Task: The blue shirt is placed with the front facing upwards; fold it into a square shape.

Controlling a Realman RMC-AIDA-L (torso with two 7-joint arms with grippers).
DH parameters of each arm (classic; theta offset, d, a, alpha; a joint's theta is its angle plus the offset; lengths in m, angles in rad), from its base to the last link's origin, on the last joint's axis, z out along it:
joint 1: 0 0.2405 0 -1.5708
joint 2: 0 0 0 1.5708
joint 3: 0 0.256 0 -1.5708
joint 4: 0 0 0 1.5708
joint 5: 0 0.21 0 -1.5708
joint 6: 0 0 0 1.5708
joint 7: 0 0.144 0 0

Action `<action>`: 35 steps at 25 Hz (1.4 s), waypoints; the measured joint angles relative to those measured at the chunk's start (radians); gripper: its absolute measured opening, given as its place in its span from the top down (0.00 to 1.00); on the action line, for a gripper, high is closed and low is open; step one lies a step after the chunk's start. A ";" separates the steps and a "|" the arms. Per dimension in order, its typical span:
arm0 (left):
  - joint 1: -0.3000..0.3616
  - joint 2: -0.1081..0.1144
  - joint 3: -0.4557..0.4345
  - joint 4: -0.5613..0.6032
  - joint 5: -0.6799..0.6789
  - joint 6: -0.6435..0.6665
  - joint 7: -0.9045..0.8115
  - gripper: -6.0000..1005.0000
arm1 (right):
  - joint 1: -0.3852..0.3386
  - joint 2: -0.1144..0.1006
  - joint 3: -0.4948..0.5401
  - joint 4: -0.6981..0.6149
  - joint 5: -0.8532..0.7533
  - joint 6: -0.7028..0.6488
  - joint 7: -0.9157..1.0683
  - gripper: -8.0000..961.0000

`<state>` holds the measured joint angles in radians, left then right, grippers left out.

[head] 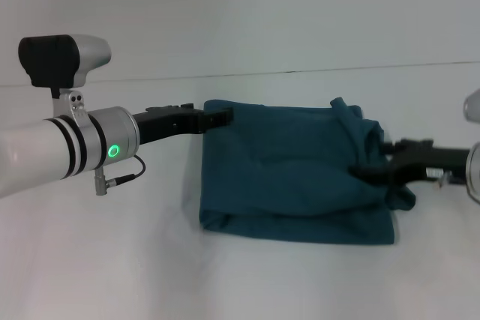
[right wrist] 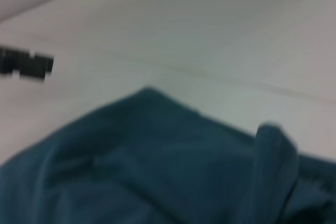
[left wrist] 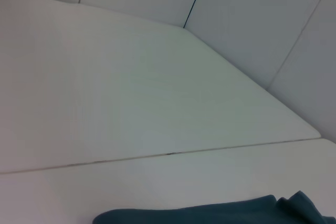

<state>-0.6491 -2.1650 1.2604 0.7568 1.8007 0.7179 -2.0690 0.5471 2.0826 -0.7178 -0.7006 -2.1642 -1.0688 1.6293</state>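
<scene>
Head view: dark teal-blue cotton shirt (head: pixel 300 174) lies bunched on the white counter (head: pixel 112 260), left pincer (head: pixel 222 118) open over its far left corner, right pincer (head: pixel 367 166) open over the right edge. Left wrist view: just a sliver of shirt (left wrist: pixel 210 213). Right wrist view: shirt (right wrist: pixel 157 171) close up, left pincer (right wrist: pixel 26 64) farther off.

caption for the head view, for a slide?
Left gripper hovers open over the blue shirt at its far left corner, right gripper at its right edge.

A bare lab-like test bench: plain white table (head: pixel 247 282), blank white panelled walls (left wrist: pixel 252 19).
</scene>
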 joint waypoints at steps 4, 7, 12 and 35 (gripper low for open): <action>0.000 -0.003 0.004 0.000 0.000 0.000 0.000 0.14 | -0.010 0.002 -0.003 0.047 -0.031 0.023 -0.009 0.06; -0.002 -0.004 0.005 -0.003 0.000 0.000 0.001 0.14 | -0.017 0.003 -0.003 0.062 -0.033 0.043 -0.018 0.06; -0.004 -0.006 0.006 -0.004 -0.002 -0.002 0.002 0.14 | -0.022 0.003 0.004 0.007 0.002 -0.011 -0.019 0.06; 0.046 -0.005 -0.003 0.026 -0.162 0.012 0.159 0.14 | 0.087 -0.117 -0.029 -0.186 -0.176 -0.354 0.317 0.07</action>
<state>-0.6031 -2.1705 1.2576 0.7827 1.6388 0.7294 -1.9095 0.6341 1.9659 -0.7465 -0.8869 -2.3398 -1.4229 1.9459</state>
